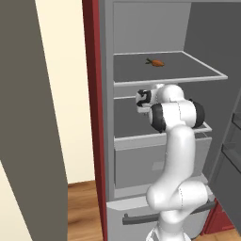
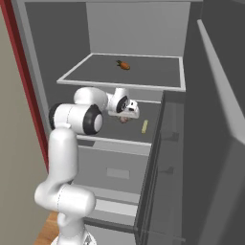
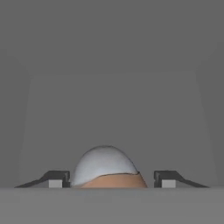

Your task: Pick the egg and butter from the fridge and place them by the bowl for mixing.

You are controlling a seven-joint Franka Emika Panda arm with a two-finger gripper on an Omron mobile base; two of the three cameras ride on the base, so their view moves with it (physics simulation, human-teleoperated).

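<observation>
The fridge (image 1: 107,117) stands open, and my arm reaches onto its middle shelf (image 2: 110,139). The pinkish-tan egg (image 3: 111,177) lies on that shelf right between my finger tips, its top washed pale grey. My gripper (image 3: 111,179) is open, and a narrow gap shows between each fingertip (image 3: 57,178) and the egg. From the right base, the egg (image 2: 124,119) peeks out under the hand (image 2: 125,109). A pale yellow stick of butter (image 2: 144,126) lies on the same shelf, just right of the egg. The hand (image 1: 142,99) sits under the upper shelf. The bowl is out of view.
An orange carrot (image 1: 156,62) with a green top lies on the upper shelf (image 1: 169,77), directly above the hand. The grey drawer (image 1: 141,164) sits below the middle shelf. The open fridge door (image 2: 210,143) stands on the right. A dark red cupboard edge (image 1: 92,94) borders the fridge on the left.
</observation>
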